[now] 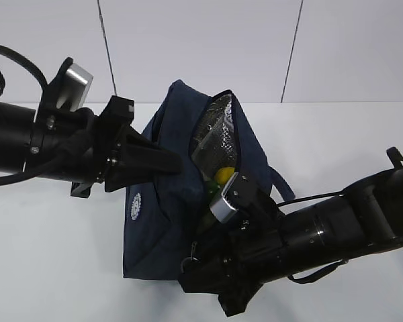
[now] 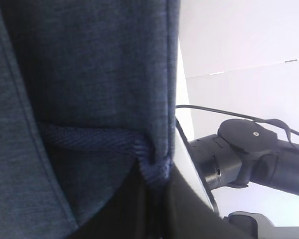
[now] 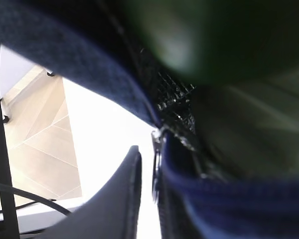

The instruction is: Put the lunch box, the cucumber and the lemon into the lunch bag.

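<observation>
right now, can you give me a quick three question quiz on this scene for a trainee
1. True or false: the lunch bag is zipped closed.
2. Which item shows as a yellow spot inside the bag's opening? A) the lemon B) a banana C) a yellow cup
3. Fill in: the left gripper is pinching the bag's ____ side.

Key
1. False. Its top gapes open and the silver lining shows.
2. A. The lemon sits well above the right gripper, which is at the bag's lower edge.
3. Outer. In the left wrist view it is shut on navy fabric beside a strap.
</observation>
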Available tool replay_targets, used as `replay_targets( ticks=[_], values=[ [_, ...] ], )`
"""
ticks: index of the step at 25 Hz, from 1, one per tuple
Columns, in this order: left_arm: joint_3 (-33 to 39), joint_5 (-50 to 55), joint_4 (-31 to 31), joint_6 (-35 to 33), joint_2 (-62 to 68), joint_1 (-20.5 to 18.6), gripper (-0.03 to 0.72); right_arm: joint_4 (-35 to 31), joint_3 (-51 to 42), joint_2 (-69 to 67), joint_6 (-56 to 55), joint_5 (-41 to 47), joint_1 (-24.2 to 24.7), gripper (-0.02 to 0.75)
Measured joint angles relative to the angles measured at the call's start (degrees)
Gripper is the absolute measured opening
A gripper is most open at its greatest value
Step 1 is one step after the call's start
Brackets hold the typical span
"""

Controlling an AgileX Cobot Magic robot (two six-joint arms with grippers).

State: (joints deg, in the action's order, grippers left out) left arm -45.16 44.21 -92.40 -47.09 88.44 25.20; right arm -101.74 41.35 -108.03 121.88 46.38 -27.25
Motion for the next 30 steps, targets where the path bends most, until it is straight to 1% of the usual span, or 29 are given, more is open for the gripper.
replay_targets(
  ticks=[4, 8, 15, 22, 30],
  values=[
    [0.00, 0.13, 0.00, 0.00, 0.00, 0.00, 0.011, 0.00, 0.00, 0.00, 0.00, 0.12, 0.00, 0.083],
    [0.00, 0.12, 0.00, 0.00, 0.00, 0.00, 0.011, 0.00, 0.00, 0.00, -0.14, 0.21, 0.00, 0.008],
    [0.00, 0.25, 0.00, 0.00, 0.00, 0.00, 0.011, 0.00, 0.09, 0.00, -4.62, 0.21, 0.00, 0.008],
    [0.00, 0.25, 0.00, 0.00, 0.00, 0.00, 0.011, 0.00, 0.09, 0.00, -5.78, 0.11, 0.00, 0.008],
    [0.00, 0.25, 0.00, 0.00, 0.00, 0.00, 0.011, 3.68, 0.22, 0.54, -9.57, -0.01, 0.00, 0.008]
  ],
)
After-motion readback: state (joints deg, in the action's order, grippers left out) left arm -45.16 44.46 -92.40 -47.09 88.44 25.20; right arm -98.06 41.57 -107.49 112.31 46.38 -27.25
